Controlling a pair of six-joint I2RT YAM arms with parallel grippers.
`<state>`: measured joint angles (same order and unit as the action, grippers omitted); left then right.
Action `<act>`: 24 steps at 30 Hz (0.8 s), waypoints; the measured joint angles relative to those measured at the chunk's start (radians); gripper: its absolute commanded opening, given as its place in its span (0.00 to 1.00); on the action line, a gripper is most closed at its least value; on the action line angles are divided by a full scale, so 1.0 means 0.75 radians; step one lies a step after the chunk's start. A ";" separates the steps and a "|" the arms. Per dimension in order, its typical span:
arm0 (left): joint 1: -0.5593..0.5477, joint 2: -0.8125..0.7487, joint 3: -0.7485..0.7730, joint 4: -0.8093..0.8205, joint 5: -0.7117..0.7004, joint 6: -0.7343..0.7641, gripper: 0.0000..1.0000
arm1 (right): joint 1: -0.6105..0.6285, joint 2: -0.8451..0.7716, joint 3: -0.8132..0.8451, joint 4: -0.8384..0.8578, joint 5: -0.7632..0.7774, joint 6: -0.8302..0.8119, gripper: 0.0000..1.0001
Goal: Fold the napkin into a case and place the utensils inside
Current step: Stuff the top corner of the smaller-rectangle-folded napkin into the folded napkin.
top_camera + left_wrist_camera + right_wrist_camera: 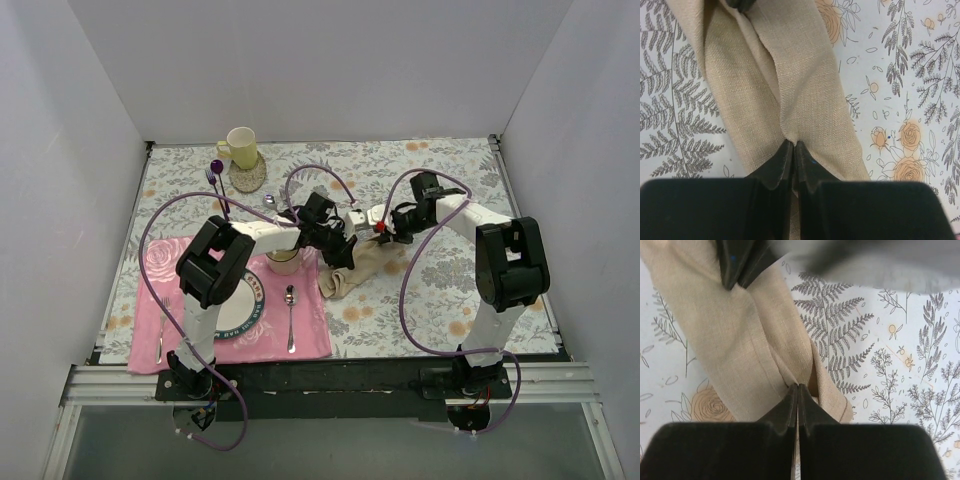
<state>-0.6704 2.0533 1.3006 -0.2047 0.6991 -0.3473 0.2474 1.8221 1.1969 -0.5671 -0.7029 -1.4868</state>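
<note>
Fold work on the napkin (pixel 352 272) is in hand. The cloth lies as a narrow oblong strip, set diagonally on the tablecloth (pixel 440 290) at mid-table, just beside the right edge of the pink placemat (pixel 300 335). As far as the views show, nothing has been loaded into it yet.

Recommended practice for this step, as a judgement:
- Move the two arms together, so the strip is neither stretched nor allowed to sag between the grips.
- Hold the overlapped flaps flat against one another. The seam running down the middle of the strip looks loose and could spring apart if one end is lifted faster than the other.
- Lay the fold down squarely on the tablecloth before releasing either end.

Left gripper (pixel 791 145): its fingers (pixel 776 167) are drawn nearly together, with only a small gap. The tips nip a ridge of the napkin at the central seam.

Right gripper (pixel 797 386): its jaws are closed tight. The tips bite the folded edge of the same cloth near its end, where the layers curl open slightly. The left gripper shows at the top of this wrist view, close by on the strip.
</note>
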 measured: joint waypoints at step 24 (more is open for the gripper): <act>-0.016 0.001 0.000 0.024 -0.005 0.065 0.00 | -0.016 -0.015 -0.133 0.390 -0.019 0.449 0.01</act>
<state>-0.6827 2.0537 1.3006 -0.1864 0.6956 -0.2985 0.2356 1.8107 1.0969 -0.2749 -0.7174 -1.1500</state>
